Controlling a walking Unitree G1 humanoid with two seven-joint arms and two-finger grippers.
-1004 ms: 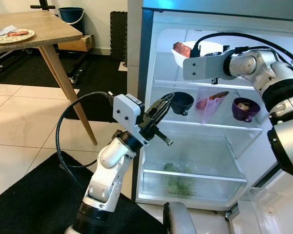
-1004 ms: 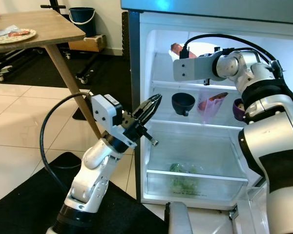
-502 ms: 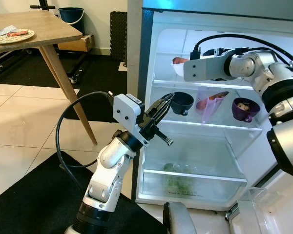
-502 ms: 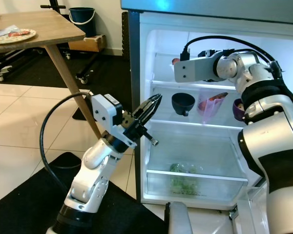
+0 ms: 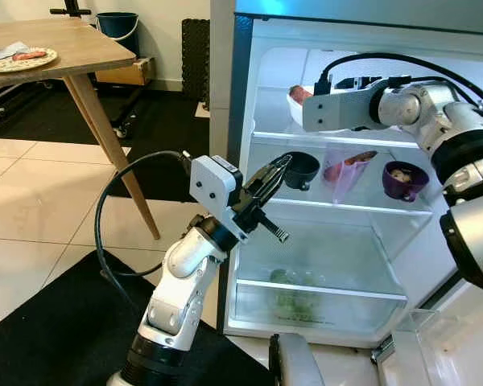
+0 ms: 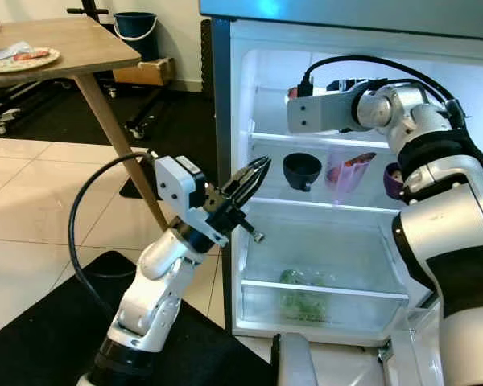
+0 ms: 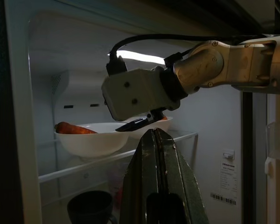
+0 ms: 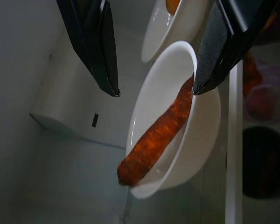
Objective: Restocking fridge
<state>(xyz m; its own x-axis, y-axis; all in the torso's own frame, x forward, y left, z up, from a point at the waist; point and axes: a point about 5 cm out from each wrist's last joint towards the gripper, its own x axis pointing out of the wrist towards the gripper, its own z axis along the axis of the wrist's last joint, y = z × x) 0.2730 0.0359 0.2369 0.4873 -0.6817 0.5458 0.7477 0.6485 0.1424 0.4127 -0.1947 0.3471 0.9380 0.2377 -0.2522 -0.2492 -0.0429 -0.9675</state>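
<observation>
A white bowl [image 8: 177, 126] holding a long orange-red carrot [image 8: 154, 137] rests on the fridge's top shelf [image 5: 338, 141]. My right gripper [image 8: 155, 89] is open just in front of it, one black finger on each side, one fingertip [image 8: 200, 84] close to the rim. From the head I see the bowl [image 5: 293, 100] behind the right wrist [image 5: 334, 111]. My left gripper [image 5: 282, 160] is shut, empty, and held before the fridge's left edge at the middle shelf's height; its fingers [image 7: 156, 154] point at the bowl [image 7: 88, 140].
On the middle shelf stand a black cup [image 5: 299, 169], a pink bag of food [image 5: 344, 170] and a purple bowl [image 5: 404, 178]. Greens [image 5: 294, 296] lie in the bottom drawer. A second white bowl [image 8: 170, 23] sits behind the first. A wooden table [image 5: 64, 50] stands left.
The white bowl with the carrot has shifted on the top shelf, and the right wrist has stayed at about the same height. My left gripper shifted slightly right.
</observation>
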